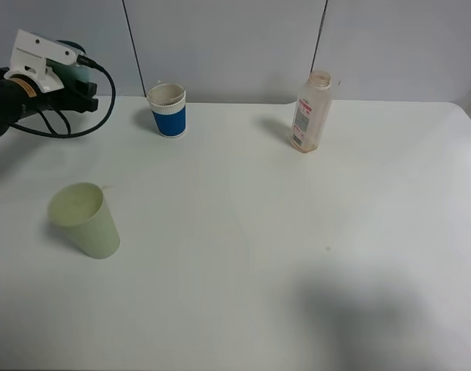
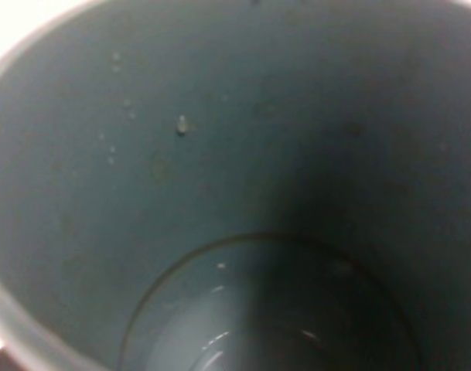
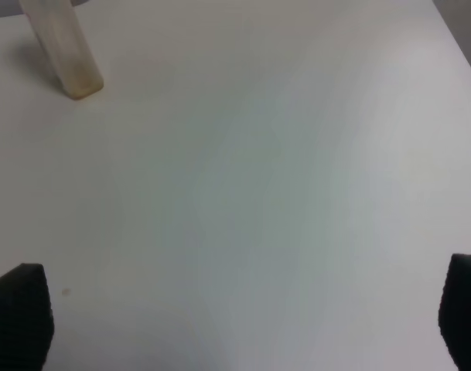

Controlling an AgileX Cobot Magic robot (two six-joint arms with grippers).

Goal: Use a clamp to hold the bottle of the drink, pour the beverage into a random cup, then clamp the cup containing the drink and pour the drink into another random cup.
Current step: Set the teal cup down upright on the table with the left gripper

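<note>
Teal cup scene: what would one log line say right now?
left end effector: shut on teal cup | right end effector: open | bottle: upright on table

much is cropped, hidden or blurred here

in the high view the left arm (image 1: 11, 97) runs off the frame edge, and its camera housing hides nearly all of the teal cup (image 1: 73, 73), leaving only a sliver of green; the fingers on it cannot be made out. the left wrist view is filled by the teal cup's inside (image 2: 220, 154), soft and out of focus, its rim cut off on every side and the bottom part in shadow. the bottle's label (image 1: 302, 116) is too small to read. in the right wrist view the bottle (image 3: 63, 50) loses its top to the frame edge, and only two dark fingertips (image 3: 18, 313) show at the corners.
</note>
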